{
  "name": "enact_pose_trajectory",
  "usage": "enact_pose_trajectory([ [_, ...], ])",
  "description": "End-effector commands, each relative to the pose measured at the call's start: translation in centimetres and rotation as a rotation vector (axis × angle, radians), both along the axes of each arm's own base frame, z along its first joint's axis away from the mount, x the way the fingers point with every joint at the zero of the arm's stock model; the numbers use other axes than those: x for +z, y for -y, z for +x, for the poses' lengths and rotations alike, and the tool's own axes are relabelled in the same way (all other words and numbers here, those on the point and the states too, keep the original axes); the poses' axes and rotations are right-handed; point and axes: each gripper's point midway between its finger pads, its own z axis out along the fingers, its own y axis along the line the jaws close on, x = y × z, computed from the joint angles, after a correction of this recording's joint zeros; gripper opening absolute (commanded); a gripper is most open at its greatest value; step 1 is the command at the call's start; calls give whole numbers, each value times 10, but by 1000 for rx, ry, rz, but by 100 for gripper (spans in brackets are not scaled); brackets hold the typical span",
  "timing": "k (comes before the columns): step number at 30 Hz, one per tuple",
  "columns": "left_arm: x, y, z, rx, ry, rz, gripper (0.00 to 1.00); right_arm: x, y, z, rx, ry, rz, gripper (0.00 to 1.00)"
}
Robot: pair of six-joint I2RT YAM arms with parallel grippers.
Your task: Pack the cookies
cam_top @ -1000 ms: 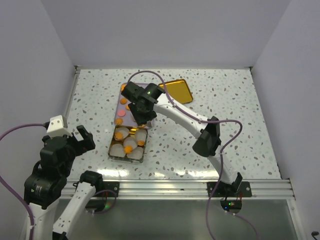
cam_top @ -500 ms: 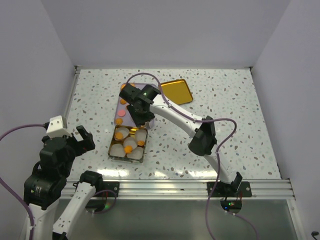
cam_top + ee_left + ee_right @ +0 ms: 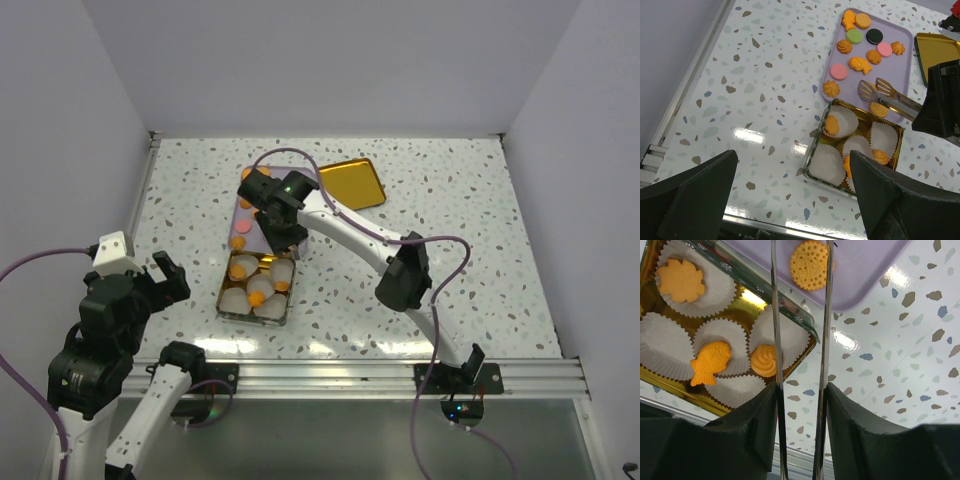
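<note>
Reaching over the middle of the table, the right tool (image 3: 801,432) is clamped on the handle of the tongs (image 3: 890,95), its fingers pressing both arms from the sides. The tong blades stand partly apart above the near end of the tray (image 3: 890,25), with nothing between them. One round cookie (image 3: 811,264) lies on the tray directly beneath, seen between the two arms. Whether the blades touch it cannot be told.

Most cookies (image 3: 860,65) lie loose on the tray, which sits toward the far edge, left of centre. The tin (image 3: 811,160) lies right against the tray's near end. It is lined with white cups (image 3: 662,347), and three of these hold a leaf (image 3: 680,279), a fish (image 3: 710,362) and a swirl (image 3: 765,360).

The lid (image 3: 352,182) lies just right of the tray.

The left tool (image 3: 792,160) hangs above the near left corner, jaws fully spread and empty.
</note>
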Motion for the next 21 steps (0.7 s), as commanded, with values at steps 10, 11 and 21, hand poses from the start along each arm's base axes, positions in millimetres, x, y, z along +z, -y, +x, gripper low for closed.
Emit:
enact_pose_trajectory([
  [10,8,2,5,-14,41,1,100,9,32,-15,2,-42,-121,33],
  [11,8,2,5,-12,41,2,100,14,31,-15,2,-34,-112,33],
  [21,7,3,6,-20,33,5,100,78,23,-23,16,44,85,34],
])
